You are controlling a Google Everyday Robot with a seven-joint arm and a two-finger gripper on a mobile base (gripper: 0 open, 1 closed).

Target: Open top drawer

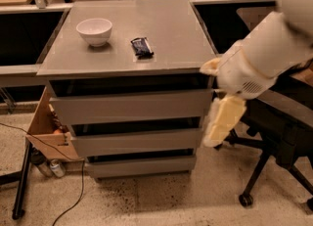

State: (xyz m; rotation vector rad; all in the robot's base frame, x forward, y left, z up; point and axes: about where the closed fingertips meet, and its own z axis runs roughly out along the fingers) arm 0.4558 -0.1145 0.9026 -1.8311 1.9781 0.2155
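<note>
The top drawer [129,106] is the tallest grey front of three on the grey cabinet [161,29]. It sits shut, flush with the two slimmer fronts below, with a dark gap above it. My gripper [219,131], pale yellow on a white arm, hangs at the cabinet's right front corner. It is level with the top and middle fronts. It overlaps the right end of the fronts, and I cannot tell if it touches them.
A white bowl [94,30] and a dark snack packet [142,47] lie on the cabinet top. A black office chair [283,137] stands close on the right. A cardboard box [46,127], cans [56,168] and a black stand leg [22,181] are on the left floor.
</note>
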